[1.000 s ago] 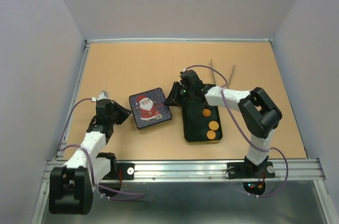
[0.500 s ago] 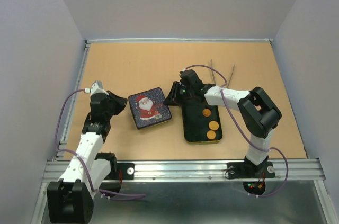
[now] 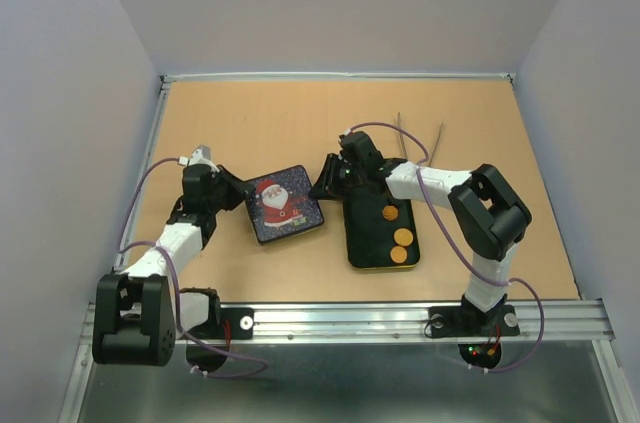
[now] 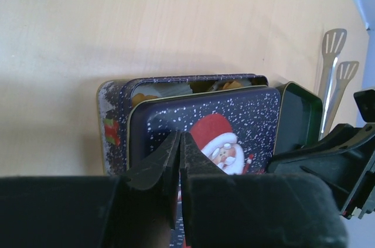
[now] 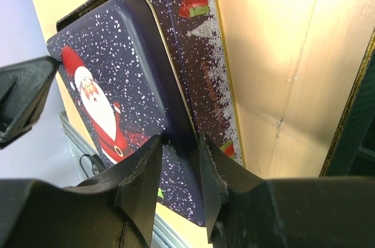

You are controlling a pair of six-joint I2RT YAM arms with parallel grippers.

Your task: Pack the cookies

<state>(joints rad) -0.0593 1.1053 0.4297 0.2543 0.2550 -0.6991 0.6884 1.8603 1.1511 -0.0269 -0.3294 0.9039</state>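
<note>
A dark blue Santa tin lies mid-table with its lid askew on the base, leaving a gap at the far side. Cookies show through that gap. Three orange round cookies lie in a dark green tray right of the tin. My right gripper is at the tin's right edge; in the right wrist view its jaws are part open around the lid's rim. My left gripper is shut and empty, its tip at the lid's left side.
Metal tongs lie behind the tray and also show in the left wrist view. The table's raised rim runs along the left, close to the left arm.
My left gripper has swung up and forward along the tin's left edge. The right arm and the tin have not moved.
</note>
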